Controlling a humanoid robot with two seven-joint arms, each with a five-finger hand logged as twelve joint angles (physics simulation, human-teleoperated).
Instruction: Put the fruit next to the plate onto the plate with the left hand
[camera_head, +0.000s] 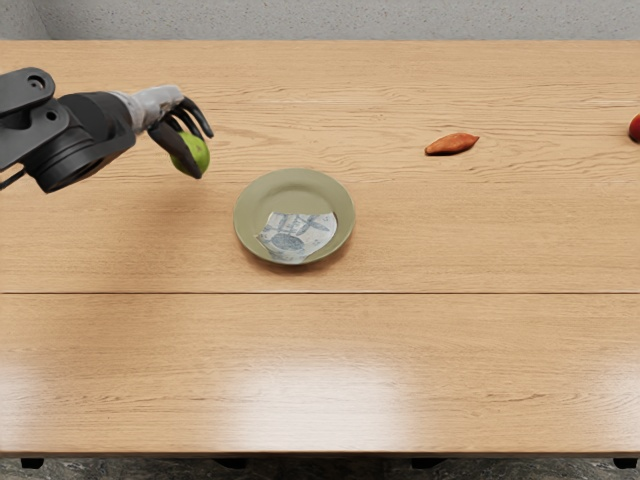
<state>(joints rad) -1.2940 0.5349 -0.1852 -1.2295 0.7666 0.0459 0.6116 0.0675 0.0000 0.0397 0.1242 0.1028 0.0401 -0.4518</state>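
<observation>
Pale wooden table (400, 350), backed by a grey wall (300, 18), bears an olive plate (250, 200); left of it, your left hand (168, 112) wraps its dark fingers (176, 143) around a green fruit (198, 152).

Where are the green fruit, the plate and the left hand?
green fruit (201, 152), head view, its exposed right side.
plate (300, 177), head view, bare far rim.
left hand (170, 120), head view, middle of hand.

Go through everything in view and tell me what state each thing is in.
left hand: fingers closed around the green fruit.
green fruit: held, left of the plate.
plate: lying flat, no fruit on it.
orange item: lying apart, right of the plate.
red item: cut off at right edge.
</observation>
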